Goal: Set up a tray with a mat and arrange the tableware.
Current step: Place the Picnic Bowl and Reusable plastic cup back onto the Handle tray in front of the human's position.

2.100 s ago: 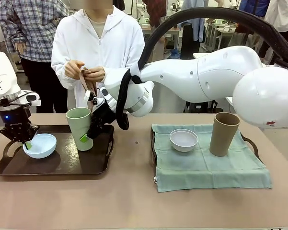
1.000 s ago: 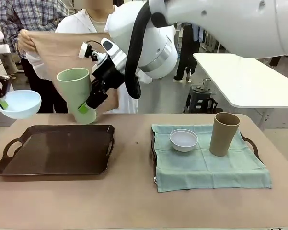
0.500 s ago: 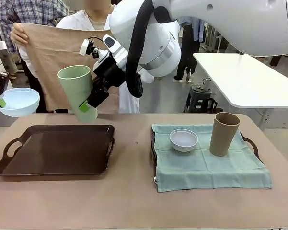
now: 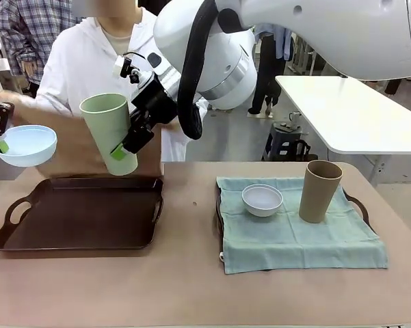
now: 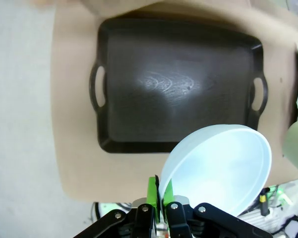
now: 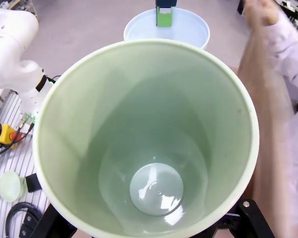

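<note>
- Two black robot grippers with green pads are in the air, each holding one piece of tableware.
- Left gripper (image 5: 160, 198) is clamped on the rim of one pale blue round bowl (image 4: 24, 145), held above the left end of the dark tray, at the far left of the front view.
- Right gripper (image 4: 125, 147) reaches across from the right and grasps the lower part of one tall light green handleless tumbler (image 4: 109, 132). The tumbler is tilted, mouth up, above the far edge of the dark tray.
- In the right wrist view, the tumbler's hollow inside (image 6: 149, 144) has nothing in it.
- One dark brown rectangular tray (image 4: 82, 213) with two cut-out handles lies bare on the left of the tan table (image 4: 184, 294).
- One second tray on the right is covered by one pale green cloth mat (image 4: 294, 236); a handle shows at its right edge.
- One greyish white round bowl (image 4: 262, 199) and one tall tan brown tumbler (image 4: 319, 190) stand upright on that mat, near each other but apart.
- One person in a white hooded jacket (image 4: 89, 61) leans over at the far side, holding a tan cloth low behind the dark tray.
</note>
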### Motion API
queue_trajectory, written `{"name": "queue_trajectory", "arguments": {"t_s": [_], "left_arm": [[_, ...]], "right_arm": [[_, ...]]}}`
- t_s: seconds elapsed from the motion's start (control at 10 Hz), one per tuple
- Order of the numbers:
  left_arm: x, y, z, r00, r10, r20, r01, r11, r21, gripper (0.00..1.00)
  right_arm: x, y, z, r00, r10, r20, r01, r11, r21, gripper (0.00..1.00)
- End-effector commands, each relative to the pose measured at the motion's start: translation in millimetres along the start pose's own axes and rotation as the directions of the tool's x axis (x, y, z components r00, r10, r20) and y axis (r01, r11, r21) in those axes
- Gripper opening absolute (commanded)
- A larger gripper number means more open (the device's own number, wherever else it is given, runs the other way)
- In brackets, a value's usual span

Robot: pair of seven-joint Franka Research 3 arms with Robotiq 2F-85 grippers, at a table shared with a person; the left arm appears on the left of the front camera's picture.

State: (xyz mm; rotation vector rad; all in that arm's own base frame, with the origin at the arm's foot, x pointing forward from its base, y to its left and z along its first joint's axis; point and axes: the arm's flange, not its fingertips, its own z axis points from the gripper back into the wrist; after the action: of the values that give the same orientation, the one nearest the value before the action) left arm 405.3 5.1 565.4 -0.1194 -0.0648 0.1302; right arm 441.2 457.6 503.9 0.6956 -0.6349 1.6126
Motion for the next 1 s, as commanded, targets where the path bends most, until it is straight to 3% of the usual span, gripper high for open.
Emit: {"name": "queue_trajectory", "arguments": {"t_s": [0.0, 0.9], "left_arm": [[0.5, 0.2, 1.6, 1.000, -0.012, 0.009, 0.012, 1.000, -0.002, 0.00], [0.5, 0.2, 1.6, 1.000, -0.012, 0.009, 0.012, 1.000, -0.002, 0.00]], "right_arm": [[1.1, 0.8, 1.0, 1.000, 0.003, 0.002, -0.003, 1.000, 0.004, 0.00], [1.1, 0.8, 1.0, 1.000, 0.003, 0.002, -0.003, 1.000, 0.004, 0.00]]}}
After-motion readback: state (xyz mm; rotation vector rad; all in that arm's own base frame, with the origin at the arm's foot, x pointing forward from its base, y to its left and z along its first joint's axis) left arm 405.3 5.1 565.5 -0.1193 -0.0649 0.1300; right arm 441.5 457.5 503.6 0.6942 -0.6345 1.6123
